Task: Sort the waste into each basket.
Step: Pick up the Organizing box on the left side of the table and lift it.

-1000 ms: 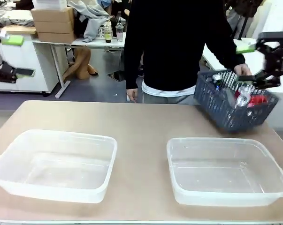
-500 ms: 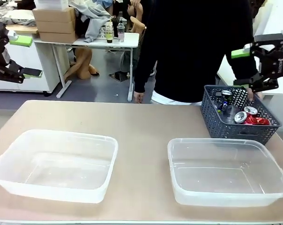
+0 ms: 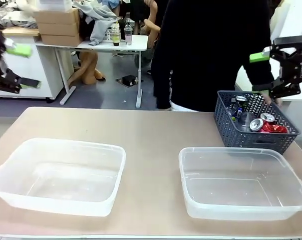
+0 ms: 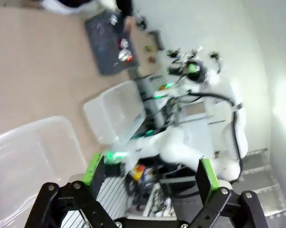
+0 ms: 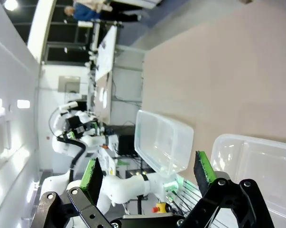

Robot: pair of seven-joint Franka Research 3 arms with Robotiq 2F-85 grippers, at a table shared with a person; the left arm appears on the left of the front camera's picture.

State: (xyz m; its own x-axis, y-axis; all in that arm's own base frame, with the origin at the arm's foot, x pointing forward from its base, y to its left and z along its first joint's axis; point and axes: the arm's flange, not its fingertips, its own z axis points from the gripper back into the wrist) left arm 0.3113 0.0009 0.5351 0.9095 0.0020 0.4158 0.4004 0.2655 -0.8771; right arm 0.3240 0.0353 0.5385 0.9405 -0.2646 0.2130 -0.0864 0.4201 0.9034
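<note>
A cluttered workroom of desks, boxes and clothing lies behind a tan table [image 3: 151, 125]. A person [image 3: 211, 50] in black stands at its far edge.

At far left, the left gripper [image 3: 25, 66] hangs in the air out past the table's far left corner. Its jaws are spread wide with nothing between them, and its own wrist camera shows the same bare gap.

Below that gripper, towards the robot, sits the left tub [image 3: 70, 144], clear plastic with nothing in it. Further right, well apart from the left gripper and below the right one, sits the right tub [image 3: 226, 149], which also has nothing inside.

Just behind the right tub, close against its far rim, stands the basket [image 3: 241, 132], directly beneath the right gripper. It holds all the waste in view: red and silver cans [image 3: 267, 125] heaped with what looks like clear plastic. The person's hand seems to be at the basket's far rim, but it is partly hidden.

At far right, the right gripper [image 3: 261, 72] hovers above the basket's far side, jaws fully apart and gripping nothing.

Sorting looks not yet begun. Every piece is in the basket, so the whole job is left to do. The right gripper seems best placed to make the first pick.
</note>
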